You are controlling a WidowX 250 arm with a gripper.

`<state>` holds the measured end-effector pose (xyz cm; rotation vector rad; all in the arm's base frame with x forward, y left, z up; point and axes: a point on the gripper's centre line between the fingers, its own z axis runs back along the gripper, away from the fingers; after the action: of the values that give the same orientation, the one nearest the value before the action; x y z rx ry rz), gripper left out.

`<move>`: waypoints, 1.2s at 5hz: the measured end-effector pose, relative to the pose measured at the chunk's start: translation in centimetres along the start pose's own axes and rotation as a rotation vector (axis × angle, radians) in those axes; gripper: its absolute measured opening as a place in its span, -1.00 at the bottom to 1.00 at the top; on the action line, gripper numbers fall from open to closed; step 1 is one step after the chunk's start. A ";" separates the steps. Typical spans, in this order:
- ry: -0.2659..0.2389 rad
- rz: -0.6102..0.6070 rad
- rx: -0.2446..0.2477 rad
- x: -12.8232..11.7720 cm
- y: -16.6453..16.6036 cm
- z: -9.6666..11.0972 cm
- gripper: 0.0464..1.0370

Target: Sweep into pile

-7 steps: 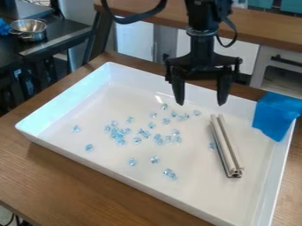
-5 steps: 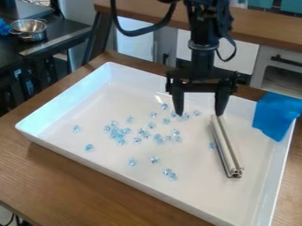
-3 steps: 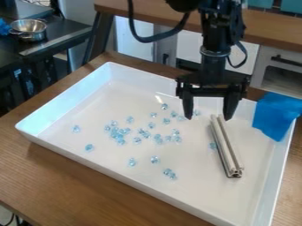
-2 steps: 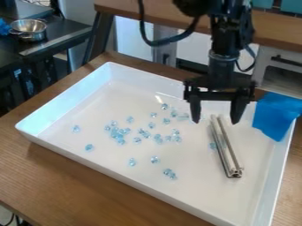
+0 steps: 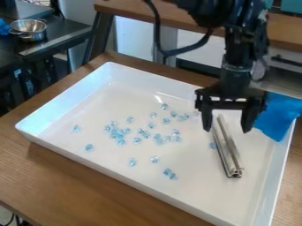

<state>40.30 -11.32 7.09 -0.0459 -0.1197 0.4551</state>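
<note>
Many glassy beads (image 5: 120,137) we see mid-frame; right of centre, the gripper (image 5: 226,130), jaws parted, hangs near a long metal bar (image 5: 228,149).

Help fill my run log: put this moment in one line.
gripper: fingers open, by far end of metal bar | bar: lying in white tray | blue pieces: scattered, not one pile

The tray (image 5: 191,193) looks like smooth, shiny white plastic, and light makes bright spots on it. The little blue beads (image 5: 143,133) in it look clear and shiny, like glass or plastic. The long bar (image 5: 226,150) looks like smooth, silvery metal. The blue cloth (image 5: 277,115) looks soft and creased, and it is not very shiny. The table (image 5: 88,178) looks like brown wood with thin lines in it. The pot (image 5: 29,27) is very shiny metal.
</note>
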 end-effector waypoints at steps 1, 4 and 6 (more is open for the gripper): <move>-0.018 0.004 0.014 0.1 -0.3 -1.4 0.86; 0.012 0.014 0.041 -0.6 1.0 -3.5 -0.08; 0.067 -0.006 0.049 -0.1 4.7 -3.3 -0.08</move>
<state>38.62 -7.23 3.52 -0.0130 -0.0433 0.4496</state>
